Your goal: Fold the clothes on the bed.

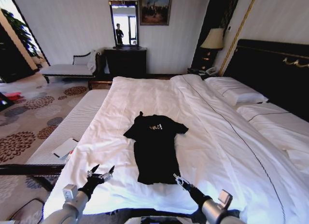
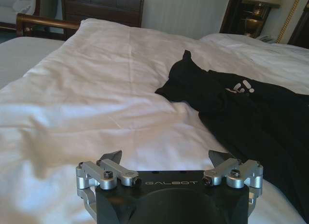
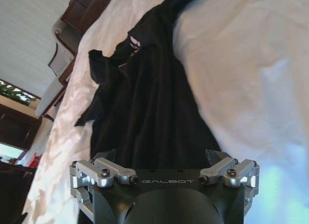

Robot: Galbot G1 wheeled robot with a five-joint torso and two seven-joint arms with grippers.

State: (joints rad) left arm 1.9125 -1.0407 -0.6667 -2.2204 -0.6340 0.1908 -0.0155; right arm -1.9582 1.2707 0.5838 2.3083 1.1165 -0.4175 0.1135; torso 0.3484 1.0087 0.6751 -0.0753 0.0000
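The black T-shirt [image 1: 155, 147] lay flat mid-bed [image 1: 145, 96], hem toward six o'clock, with the spread left gripper [image 1: 101, 174] at seven and the spread right gripper [image 1: 179, 181] at five, both empty; being limp, light cloth, it seemed best pinched at its hem corners.

A bedroom: double bed [image 1: 193, 118] (white duvet); bedside lamp [image 1: 213, 39]; wall mirror [image 1: 123, 21].

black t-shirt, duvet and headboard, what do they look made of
Black T-shirt: soft matte knit, probably cotton; it lies limp with rumpled sleeves. White duvet: smooth woven cloth, likely cotton, with fine creases and a slight sheen. Headboard: dark and glossy, seemingly lacquered wood, though padding can't be ruled out.
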